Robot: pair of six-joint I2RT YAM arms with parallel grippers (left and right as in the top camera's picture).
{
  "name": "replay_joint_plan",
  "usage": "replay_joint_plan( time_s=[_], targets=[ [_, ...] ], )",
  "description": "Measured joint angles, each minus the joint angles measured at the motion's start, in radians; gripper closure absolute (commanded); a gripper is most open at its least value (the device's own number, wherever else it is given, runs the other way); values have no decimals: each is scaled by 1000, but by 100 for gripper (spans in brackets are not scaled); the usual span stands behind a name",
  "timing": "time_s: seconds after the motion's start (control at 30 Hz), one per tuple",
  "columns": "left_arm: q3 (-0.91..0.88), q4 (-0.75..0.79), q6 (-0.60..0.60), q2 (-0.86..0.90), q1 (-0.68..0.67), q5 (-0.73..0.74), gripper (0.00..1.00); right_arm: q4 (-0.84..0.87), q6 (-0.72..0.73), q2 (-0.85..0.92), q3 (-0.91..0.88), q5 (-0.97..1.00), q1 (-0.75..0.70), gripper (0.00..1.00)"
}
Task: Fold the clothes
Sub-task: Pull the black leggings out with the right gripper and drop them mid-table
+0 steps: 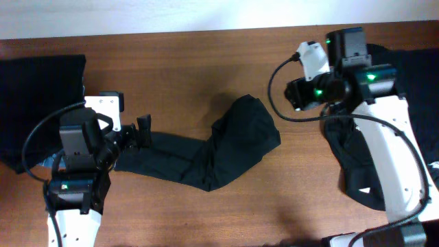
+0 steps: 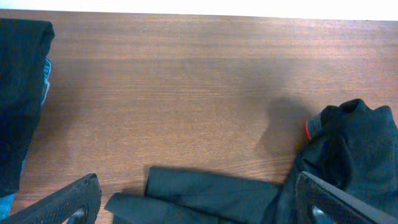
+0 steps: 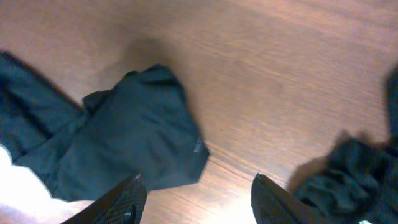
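Note:
Long black trousers (image 1: 206, 154) lie across the middle of the table, with the legs running left and the top bunched up (image 1: 247, 127). In the left wrist view the leg ends (image 2: 211, 190) lie between my open fingers, and a bit of red edge (image 2: 309, 129) shows at the bunch. My left gripper (image 1: 144, 129) (image 2: 199, 210) is open at the leg ends. My right gripper (image 1: 291, 92) (image 3: 199, 202) is open and empty over bare wood, right of the bunched trousers (image 3: 137, 137).
A pile of black clothes (image 1: 38, 89) (image 2: 18, 93) lies at the far left, with something blue at its edge. More black garments (image 1: 411, 75) (image 3: 348, 177) lie at the right, partly under the right arm. The table's far edge runs along the top.

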Motion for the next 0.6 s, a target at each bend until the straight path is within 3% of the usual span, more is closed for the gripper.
replay_joint_plan(
  time_s=[0.33, 0.4, 0.43, 0.5, 0.57, 0.6],
  targets=[
    [0, 6, 0, 93, 0, 23, 0, 90, 58, 304, -62, -24, 161, 41],
    [0, 6, 0, 106, 0, 26, 1, 129, 71, 368, -62, -27, 180, 54],
    [0, 6, 0, 111, 0, 27, 1, 144, 81, 389, -62, -27, 185, 72],
    [0, 6, 0, 117, 0, 29, 1, 169, 93, 422, -62, -30, 190, 81],
    [0, 6, 0, 117, 0, 30, 1, 192, 110, 431, -63, -30, 190, 81],
    [0, 6, 0, 117, 0, 30, 1, 195, 113, 431, -63, -30, 189, 89]
  ],
)
